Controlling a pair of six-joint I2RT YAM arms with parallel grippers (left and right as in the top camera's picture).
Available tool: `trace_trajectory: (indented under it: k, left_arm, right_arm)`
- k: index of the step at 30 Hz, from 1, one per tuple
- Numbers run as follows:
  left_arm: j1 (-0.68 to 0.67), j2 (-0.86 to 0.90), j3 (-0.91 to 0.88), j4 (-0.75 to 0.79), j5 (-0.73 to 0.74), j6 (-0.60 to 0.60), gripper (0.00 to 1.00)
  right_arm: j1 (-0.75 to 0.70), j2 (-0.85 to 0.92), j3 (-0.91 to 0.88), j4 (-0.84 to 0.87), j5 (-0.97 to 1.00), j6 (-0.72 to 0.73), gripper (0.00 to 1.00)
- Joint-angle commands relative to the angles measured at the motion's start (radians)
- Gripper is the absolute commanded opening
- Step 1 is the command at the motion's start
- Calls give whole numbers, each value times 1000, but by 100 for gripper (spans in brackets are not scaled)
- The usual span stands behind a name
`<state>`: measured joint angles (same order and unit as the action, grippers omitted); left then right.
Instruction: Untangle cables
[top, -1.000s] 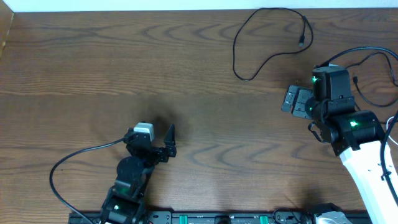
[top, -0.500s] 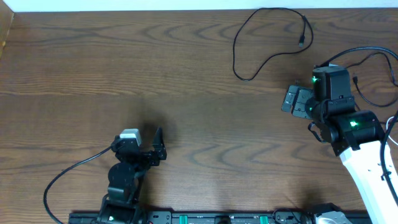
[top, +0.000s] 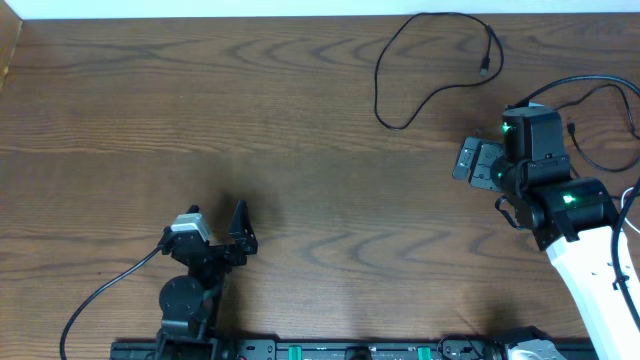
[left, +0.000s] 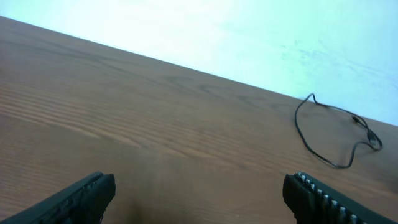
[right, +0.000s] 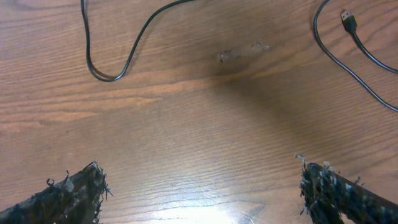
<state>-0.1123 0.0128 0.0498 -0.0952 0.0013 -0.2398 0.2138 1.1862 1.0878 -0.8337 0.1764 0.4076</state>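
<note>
Black cable (top: 377, 85) lies loose on table (top: 300, 120); left fingers (left: 81, 199) and right fingers (right: 74, 193) gape wide, empty

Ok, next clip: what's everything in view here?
table: one, brown wood, fills the overhead view
thin cable: one, black, far side right of centre, loosely looped, small plug at one end, touching neither gripper
cords: count unclear, black, far right edge; possibly the robot's own wiring
rail: one, black with green parts, along the near edge
left gripper: one, black, near left, open, empty
right gripper: one, black, right side, open, empty
</note>
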Motion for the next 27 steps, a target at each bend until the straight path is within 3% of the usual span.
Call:
trace_trajectory:
  k: [1, 22, 27]
  left_arm:
    - [12, -12, -22, -24, -12, -9, 91]
    - [13, -12, -46, 28, -12, -10, 91]
    - [13, -12, -46, 111, -12, -9, 91]
  right_arm:
    - [3, -6, 3, 0, 12, -13, 99]
    - [3, -6, 3, 0, 12, -13, 99]
    - [3, -6, 3, 0, 12, -13, 99]
